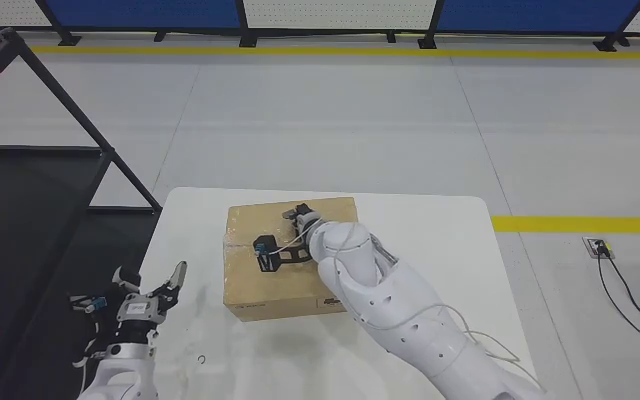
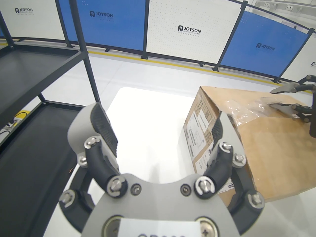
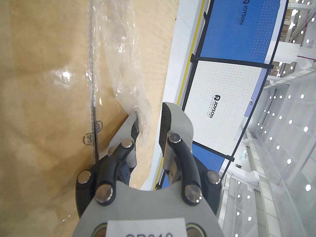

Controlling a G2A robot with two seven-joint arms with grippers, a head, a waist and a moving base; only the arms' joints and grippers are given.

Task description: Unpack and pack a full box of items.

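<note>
Cardboard box (image 2: 271, 149) bears a white printed side label (image 2: 198, 134)

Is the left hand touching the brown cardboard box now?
Apart. The top view shows a strip of white table between the open left hand and the brown cardboard box.

lettered logos (image 2: 189, 29) on the fence panels (image 2: 172, 6); small printed labels (image 2: 198, 124) on one end of the box (image 2: 266, 154), too fine to read.

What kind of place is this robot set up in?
Probably an industrial test hall or robotics lab: blue and white perforated fence panels ring the work area, a yellow line marks the floor, and a black metal rack stands beside the table.
</note>
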